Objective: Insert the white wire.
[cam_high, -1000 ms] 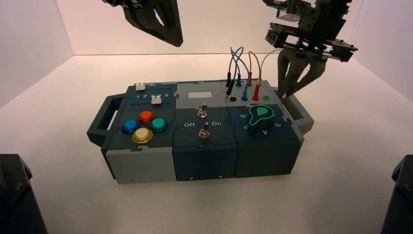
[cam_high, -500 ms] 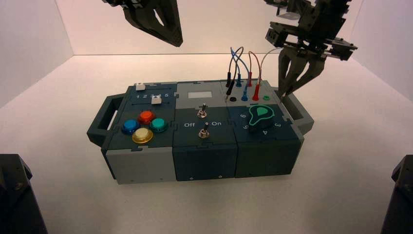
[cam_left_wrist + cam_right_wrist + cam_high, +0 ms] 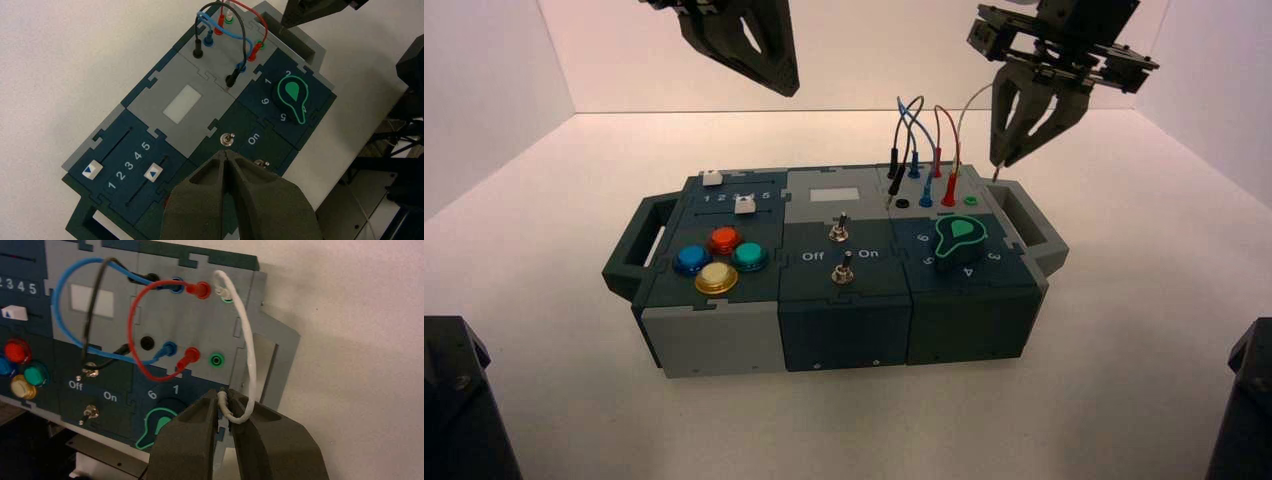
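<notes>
The white wire (image 3: 248, 340) arches up from its far plug, which sits in the back green socket (image 3: 226, 296) of the box (image 3: 844, 300). My right gripper (image 3: 223, 395) is shut on the wire's free plug (image 3: 223, 404), metal pin pointing out past the fingertips. In the high view the right gripper (image 3: 1000, 160) hangs above the box's right handle (image 3: 1036, 232), just right of the wire panel. The front green socket (image 3: 216, 359) is empty. My left gripper (image 3: 786, 85) is parked high over the back left, shut and holding nothing (image 3: 226, 154).
A red wire (image 3: 134, 325) and a blue wire stand plugged in beside the white one, a black wire only at its back end. The green knob (image 3: 958, 238) lies just in front of the sockets. Toggle switches (image 3: 843, 250), coloured buttons (image 3: 721, 258) and sliders (image 3: 729, 192) fill the rest.
The right gripper has closed on the white wire's free plug beside the handle and lifted it upward. The left arm has stayed still.
</notes>
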Robot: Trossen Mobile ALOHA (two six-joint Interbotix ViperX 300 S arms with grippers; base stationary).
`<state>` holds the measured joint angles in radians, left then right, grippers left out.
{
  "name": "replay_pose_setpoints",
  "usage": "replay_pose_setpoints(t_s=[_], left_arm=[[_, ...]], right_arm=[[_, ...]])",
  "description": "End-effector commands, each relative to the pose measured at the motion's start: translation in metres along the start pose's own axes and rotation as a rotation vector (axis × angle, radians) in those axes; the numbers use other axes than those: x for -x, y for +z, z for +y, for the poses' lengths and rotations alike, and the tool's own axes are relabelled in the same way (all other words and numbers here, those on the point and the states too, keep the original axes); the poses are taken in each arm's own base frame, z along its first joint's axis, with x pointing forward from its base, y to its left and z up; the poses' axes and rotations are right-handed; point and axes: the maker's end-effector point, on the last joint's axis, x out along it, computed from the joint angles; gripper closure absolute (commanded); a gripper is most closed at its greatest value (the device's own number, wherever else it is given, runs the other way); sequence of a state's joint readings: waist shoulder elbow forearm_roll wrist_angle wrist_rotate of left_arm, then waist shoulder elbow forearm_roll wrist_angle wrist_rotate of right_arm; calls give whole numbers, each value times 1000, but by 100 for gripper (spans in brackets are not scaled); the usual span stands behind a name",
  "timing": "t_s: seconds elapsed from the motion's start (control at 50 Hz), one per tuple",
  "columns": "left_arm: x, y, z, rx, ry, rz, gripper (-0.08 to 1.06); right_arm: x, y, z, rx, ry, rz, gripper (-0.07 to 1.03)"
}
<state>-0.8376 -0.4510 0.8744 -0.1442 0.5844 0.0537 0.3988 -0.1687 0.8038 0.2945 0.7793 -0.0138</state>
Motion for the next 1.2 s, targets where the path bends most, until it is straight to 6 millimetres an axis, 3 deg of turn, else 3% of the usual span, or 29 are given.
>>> replay_pose_setpoints(t_s=[0.02, 0.5, 1.2], left_arm=[[11, 18, -2, -41, 0, -30, 101], [-3, 17, 0, -63, 10, 10, 101], [-3, 21, 0, -78, 11, 4, 101]], right_arm=[[7, 15, 13, 29, 12, -35, 99], [-2, 17, 14, 46, -10, -4, 99], [-13, 22, 13, 40, -17, 19, 99]])
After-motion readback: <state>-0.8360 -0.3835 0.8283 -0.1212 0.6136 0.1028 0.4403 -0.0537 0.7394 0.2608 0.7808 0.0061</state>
